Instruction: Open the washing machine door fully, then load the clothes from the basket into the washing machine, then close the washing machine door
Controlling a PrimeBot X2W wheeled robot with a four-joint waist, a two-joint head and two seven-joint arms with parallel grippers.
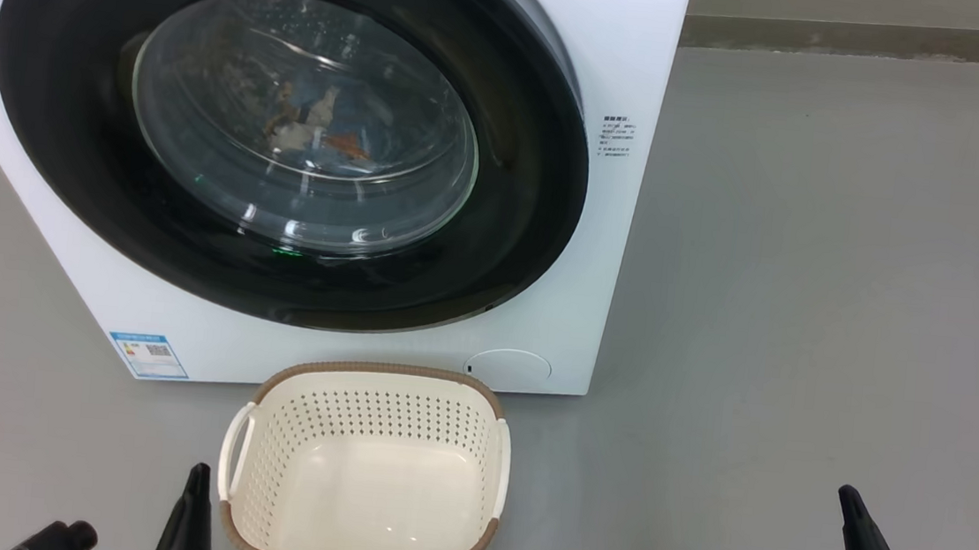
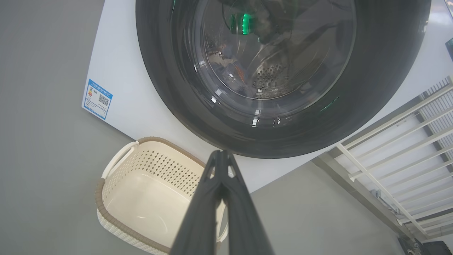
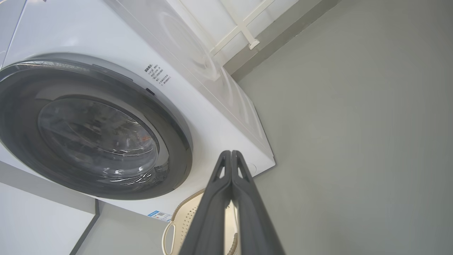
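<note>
The white washing machine [image 1: 571,256] stands on the grey floor, its round glossy black door [image 1: 76,141] lying flat against the front. Through the door's glass window I make out clothes [image 1: 317,123] inside the drum, with orange and pale patches. In front of the machine sits the cream basket [image 1: 365,477] with a brown rim, and nothing lies in it. My left gripper [image 1: 196,473] is shut at the lower left, just left of the basket. Low on the right, well away from the basket, my right gripper [image 1: 849,494] is shut. Both wrist views show fingertips pressed together: left gripper [image 2: 221,153], right gripper [image 3: 230,153].
A blue label sticker [image 1: 148,354] marks the machine's lower left corner, and a round flap [image 1: 508,367] its lower right. Open grey floor [image 1: 807,294] stretches to the right. A white railing [image 2: 400,148] stands beside the machine in the left wrist view.
</note>
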